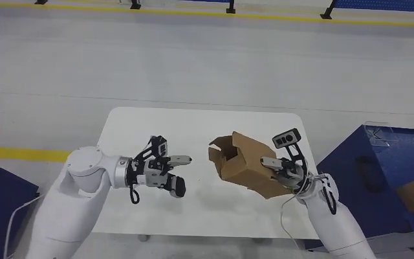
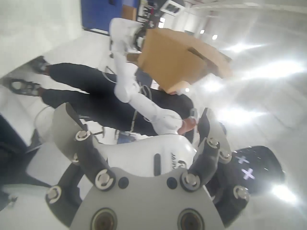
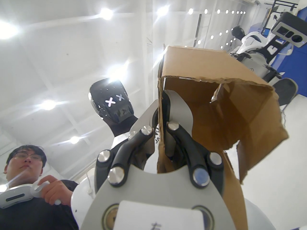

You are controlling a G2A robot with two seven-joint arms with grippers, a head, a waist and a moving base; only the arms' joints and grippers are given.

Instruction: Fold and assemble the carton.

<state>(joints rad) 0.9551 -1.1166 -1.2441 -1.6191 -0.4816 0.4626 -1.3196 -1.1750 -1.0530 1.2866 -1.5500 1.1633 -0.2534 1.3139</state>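
The brown corrugated cardboard carton (image 1: 240,165) hangs over the right half of the white rectangular table (image 1: 194,123). In the top view its long axis runs from about ten o'clock to four o'clock. The right gripper (image 3: 163,106) is clamped on one side wall at the four o'clock end, one finger inside and one outside. The left gripper (image 1: 182,173), spread wide and empty, sits at the carton's nine o'clock, nearer its loose flaps (image 1: 220,153), so folding those likely falls to it. Those flaps are plainly untucked.
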